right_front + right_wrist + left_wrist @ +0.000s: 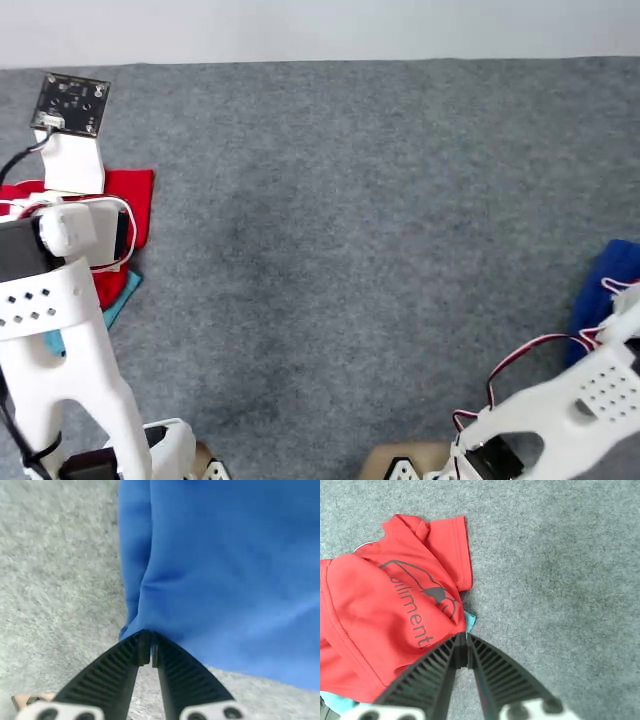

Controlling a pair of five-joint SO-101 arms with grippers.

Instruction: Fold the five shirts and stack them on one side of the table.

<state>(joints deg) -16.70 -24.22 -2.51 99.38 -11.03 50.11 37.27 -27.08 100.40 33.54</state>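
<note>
The left pincer point(463, 652) had its jaws pressed together, and the tips hung well above the lower edge of the red shirt point(380, 610). I could not tell whether some cloth was caught between them. The red shirt was crumpled, not folded, with one sleeve spread out over the grey tabletop point(560, 580). A teal shirt point(469, 621) lay under it, and a small corner of it came out below the tips.

The right pincer point(148, 650) was also pressed together. Its tips touched the edge of the blue shirt point(225, 570), where a crease in the cloth ran toward them. In the high view the red and teal shirts were at the left side of the tabletop and the blue one at the right side, well apart.

The task looked to me far from finished. The first danger, I think, is a weak hold: a pinch on only a thin hem could slip when the arm lifts. The second is on the left: if the pincer caught both layers, the teal shirt would be dragged together with the red one. Also, loose cloth could bunch up under a pull along the rough tabletop.
</note>
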